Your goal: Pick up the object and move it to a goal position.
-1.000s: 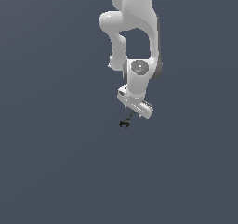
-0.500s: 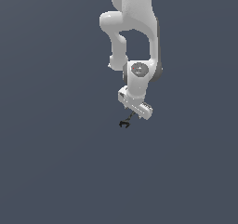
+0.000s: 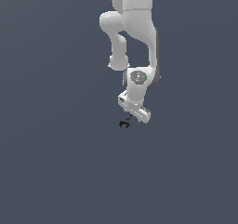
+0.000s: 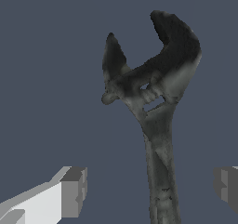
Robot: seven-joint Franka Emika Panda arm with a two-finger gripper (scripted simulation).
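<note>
The object (image 3: 124, 123) is a tiny black claw-like thing with a thin stem, lying on the dark grey floor just below the white hand. In the wrist view it is a dark wrench (image 4: 155, 107), jaw end far from the camera and handle running back between my fingers. My gripper (image 3: 132, 118) is open. In the wrist view my gripper (image 4: 148, 190) straddles the handle, with the two grey fingertips (image 4: 73, 190) on either side of it and gaps between them and the handle.
The white arm (image 3: 135, 32) rises above the hand to the exterior view's top edge. A plain dark grey floor (image 3: 56, 162) surrounds the object; no other things show.
The hand has come down a little toward the object over the last second. The object has not moved.
</note>
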